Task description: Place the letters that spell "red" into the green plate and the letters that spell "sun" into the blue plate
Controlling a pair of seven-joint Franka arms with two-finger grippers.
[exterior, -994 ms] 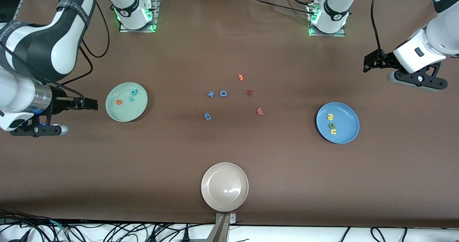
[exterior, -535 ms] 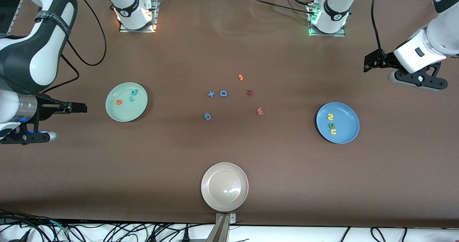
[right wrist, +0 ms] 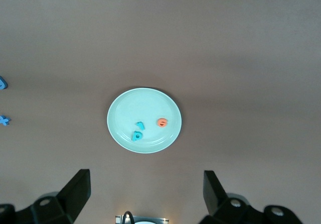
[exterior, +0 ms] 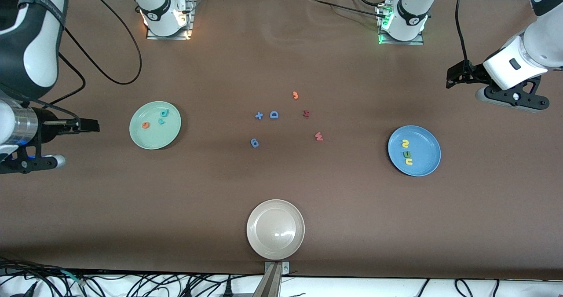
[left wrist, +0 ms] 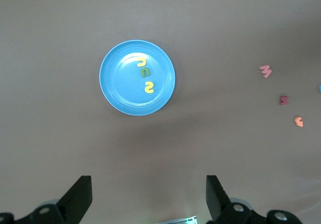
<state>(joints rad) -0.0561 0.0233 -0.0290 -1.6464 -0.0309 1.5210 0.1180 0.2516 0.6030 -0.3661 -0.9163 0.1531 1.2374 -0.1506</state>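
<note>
The green plate [exterior: 151, 138] lies toward the right arm's end of the table and holds an orange e [exterior: 145, 124], a teal d [exterior: 164, 112] and a teal r [exterior: 161, 121]. In the right wrist view the same green plate [right wrist: 125, 113] carries these letters. The blue plate [exterior: 424, 156] lies toward the left arm's end, with a yellow s [exterior: 405, 143], an olive n [exterior: 407, 153] and a yellow u [exterior: 409, 161] in it. My right gripper [exterior: 93, 125] hangs open and empty over bare table beside the green plate. My left gripper [exterior: 449, 79] waits open and empty, high over the table's end.
Loose letters lie mid-table: a blue D [exterior: 274, 115], a blue plus [exterior: 259, 115], another blue piece [exterior: 254, 143], an orange 3 [exterior: 295, 95], a dark red letter [exterior: 306, 113] and a red w [exterior: 319, 136]. A beige-white plate [exterior: 264, 244] sits at the table edge nearest the front camera.
My right arm has drawn back from the green plate toward its own end of the table, gripper still open. The left arm and all letters have not moved.
</note>
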